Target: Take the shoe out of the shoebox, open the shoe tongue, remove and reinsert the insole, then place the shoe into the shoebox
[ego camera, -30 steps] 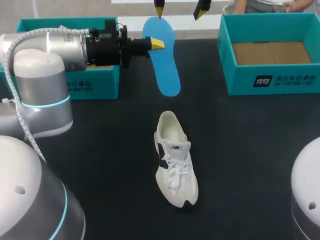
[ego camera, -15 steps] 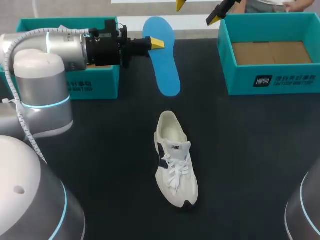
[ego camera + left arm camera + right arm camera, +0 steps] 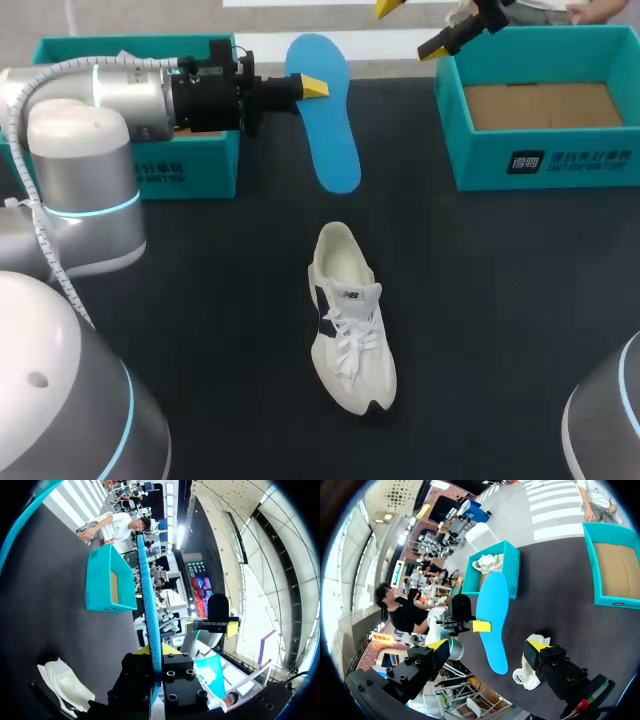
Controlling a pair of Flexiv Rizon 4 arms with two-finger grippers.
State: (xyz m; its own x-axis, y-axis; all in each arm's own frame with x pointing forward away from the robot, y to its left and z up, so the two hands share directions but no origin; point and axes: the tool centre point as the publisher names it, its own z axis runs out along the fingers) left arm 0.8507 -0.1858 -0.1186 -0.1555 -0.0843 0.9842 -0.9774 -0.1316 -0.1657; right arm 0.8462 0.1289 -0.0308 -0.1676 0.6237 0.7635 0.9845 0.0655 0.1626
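At twelve o'clock from the white lace-up sneaker (image 3: 350,320), your left claw (image 3: 312,88) gripped the flat blue foam insole (image 3: 330,130); your right claw (image 3: 411,27) hung wide. Removal seemed done; reinsertion wants alignment.

White shoe (image 3: 350,325), dark side panel, laced: upright on its sole mid-table, toe toward the robot. Blue insole (image 3: 330,120): beyond the shoe's heel, clamped at 1 edge by the left gripper (image 3: 312,87). 2 open teal boxes at the far side: left shoebox (image 3: 190,165), right shoebox (image 3: 545,165).

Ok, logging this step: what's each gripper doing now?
Left gripper: shut on the insole.
Right gripper: open, empty.
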